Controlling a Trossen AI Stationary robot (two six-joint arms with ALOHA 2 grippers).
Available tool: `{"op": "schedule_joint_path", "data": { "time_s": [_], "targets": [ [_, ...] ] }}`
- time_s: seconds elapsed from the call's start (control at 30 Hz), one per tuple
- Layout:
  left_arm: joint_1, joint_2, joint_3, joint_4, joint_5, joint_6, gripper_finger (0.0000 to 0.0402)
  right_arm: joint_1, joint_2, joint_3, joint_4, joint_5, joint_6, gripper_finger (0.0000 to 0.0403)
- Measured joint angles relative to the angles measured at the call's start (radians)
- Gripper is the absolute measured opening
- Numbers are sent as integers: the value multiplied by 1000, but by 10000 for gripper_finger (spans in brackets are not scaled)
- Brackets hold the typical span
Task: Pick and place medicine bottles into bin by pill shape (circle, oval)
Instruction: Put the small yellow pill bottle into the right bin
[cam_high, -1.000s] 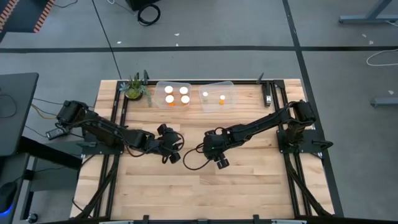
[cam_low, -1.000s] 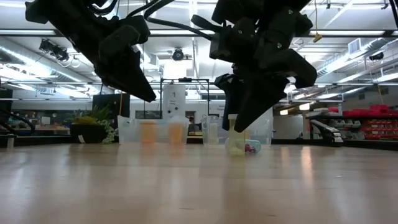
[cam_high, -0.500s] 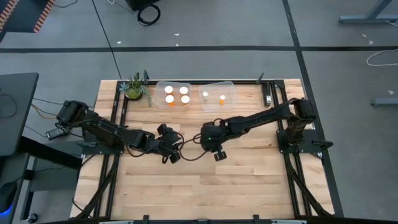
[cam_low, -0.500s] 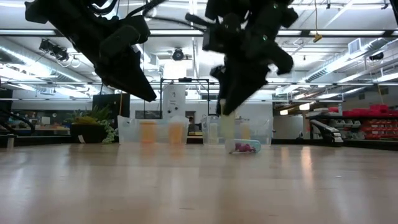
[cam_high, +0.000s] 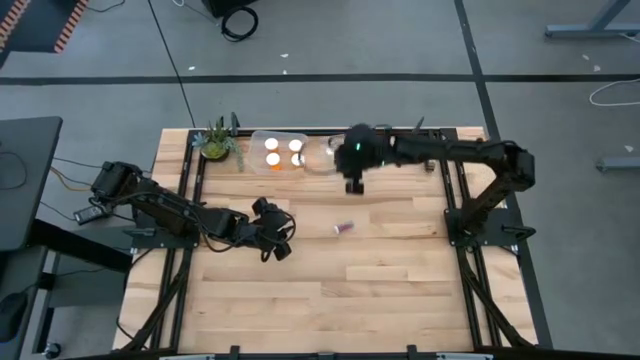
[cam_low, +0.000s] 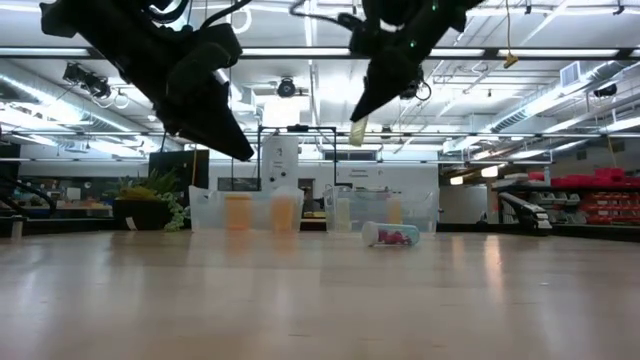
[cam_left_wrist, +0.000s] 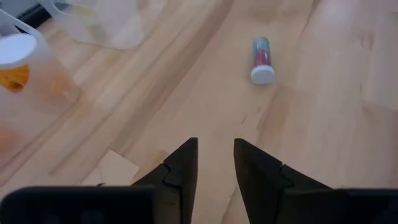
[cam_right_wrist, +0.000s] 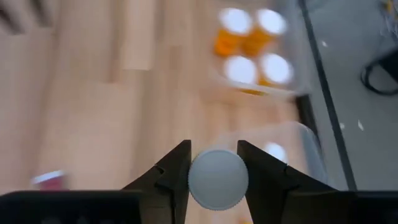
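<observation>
My right gripper (cam_low: 362, 118) hangs high over the near side of the right clear bin (cam_right_wrist: 297, 148), shut on a small yellowish medicine bottle (cam_low: 358, 131) with a white cap (cam_right_wrist: 217, 179). Another small bottle (cam_high: 343, 228), filled with pink pills, lies on its side on the table. The left clear bin (cam_high: 278, 152) has several orange, white-capped bottles standing in it. My left gripper (cam_left_wrist: 216, 163) waits above the table's middle left, open, with nothing between its fingers. My right gripper pinches the small bottle between its two fingers (cam_right_wrist: 176, 175), on opposite sides at the cap end (cam_right_wrist: 217, 163). The fingers slant down from the table's right. The bottle is lifted clear and sticks out below the fingertips, tilted (cam_low: 357, 135).
A small potted plant (cam_high: 218, 142) stands at the far left, beside the left bin. The right bin holds at least one white-capped bottle (cam_right_wrist: 273, 151). Bare wood lies around the fallen bottle and toward the near edge.
My right gripper has lifted the small yellowish bottle off the table, from beside the lying pink-pill bottle. It has carried it up and toward the far edge, over the right bin. The pink-pill bottle has stayed on the table.
</observation>
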Motion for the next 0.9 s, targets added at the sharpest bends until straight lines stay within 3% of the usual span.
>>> {"op": "schedule_joint_path", "data": {
  "time_s": [0.3,0.9],
  "targets": [
    [0,0,0,15,-19,1,113,-203,100,0,48,-102,1,133],
    [0,0,0,14,-19,0,111,-274,334,-1,88,-118,1,134]
  ]
}}
